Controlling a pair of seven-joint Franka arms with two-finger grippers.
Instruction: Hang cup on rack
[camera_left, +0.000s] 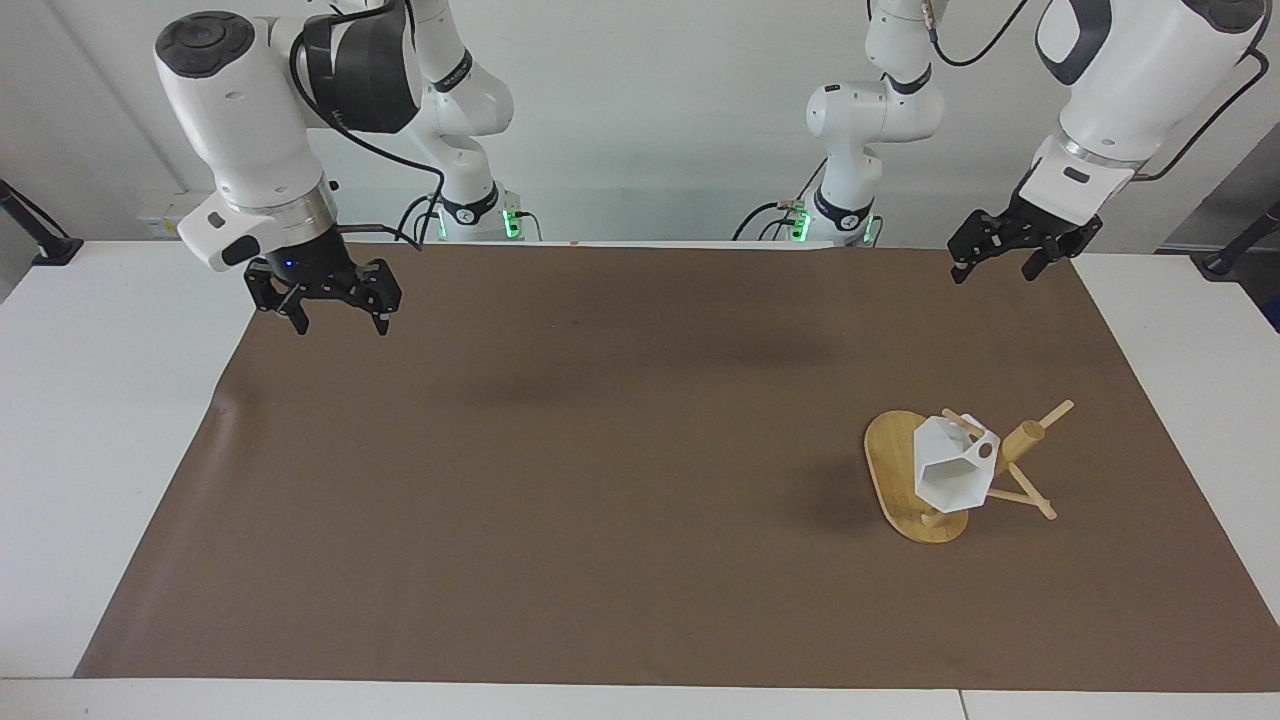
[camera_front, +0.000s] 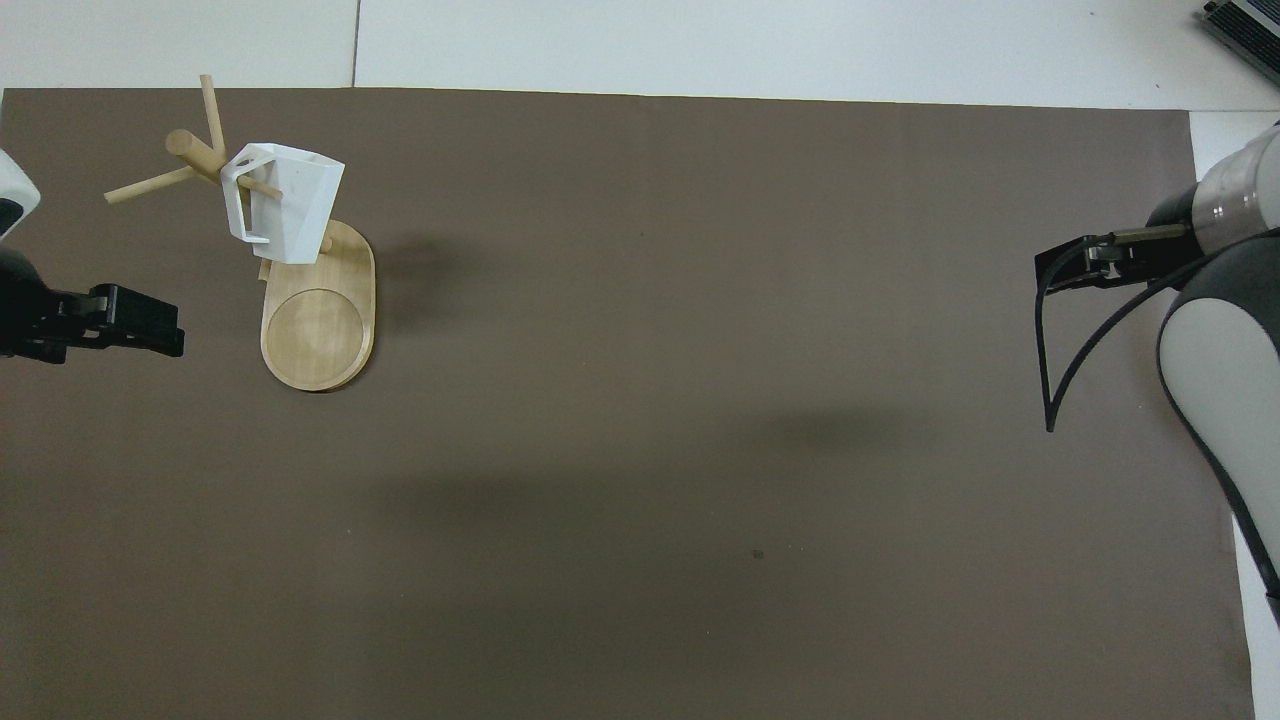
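Observation:
The white faceted cup (camera_left: 948, 472) hangs by its handle on a peg of the bamboo rack (camera_left: 890, 470), tilted over the oval base. It also shows in the overhead view (camera_front: 290, 205), with the rack's base (camera_front: 316, 335) under it. My left gripper (camera_left: 992, 270) is open and empty, up in the air over the mat toward the left arm's end, well clear of the rack; it also shows in the overhead view (camera_front: 160, 325). My right gripper (camera_left: 341, 322) is open and empty, raised over the mat toward the right arm's end.
A brown mat (camera_left: 600, 480) covers most of the white table (camera_left: 100, 420). The rack's post (camera_left: 1022, 438) and peg sticks jut out toward the left arm's end. The right arm's black cable (camera_front: 1045, 340) loops over the mat.

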